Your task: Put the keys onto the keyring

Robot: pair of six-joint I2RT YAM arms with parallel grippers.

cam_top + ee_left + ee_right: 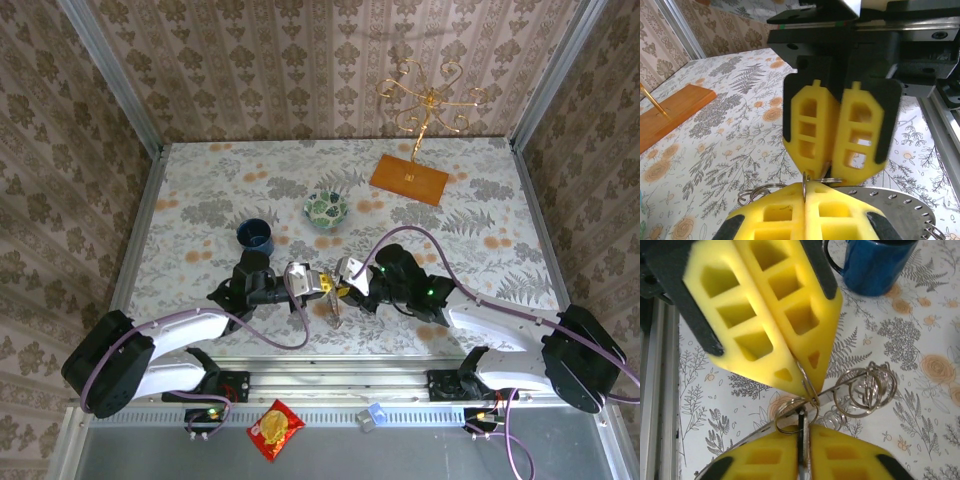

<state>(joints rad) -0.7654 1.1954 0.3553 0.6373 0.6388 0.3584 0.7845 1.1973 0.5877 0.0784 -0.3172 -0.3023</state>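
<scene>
Yellow foam pads are meeting tip to tip in the overhead view. Your left gripper (322, 287) and right gripper (348, 285) are working low over the tabletop (200, 180), near the blue mug (255, 235) and the bowl (326, 210).

In the left wrist view, your left jaws are clenching a thin wire ring (804, 184) that is standing edge-on between the pads. The keyring (900, 205), a flat grey disc, is held up by your right gripper just beside them, low on the right.

In the right wrist view, your right jaws are pressing shut with a dark sliver (801, 432) between the pads. You cannot tell whether it is a key. A bunch of wire loops (867, 387) is hanging just beside them.

The keys themselves are not showing clearly anywhere. You are probably mid-threading, with several wire rings hanging on the keyring and both keys left to go.
</scene>
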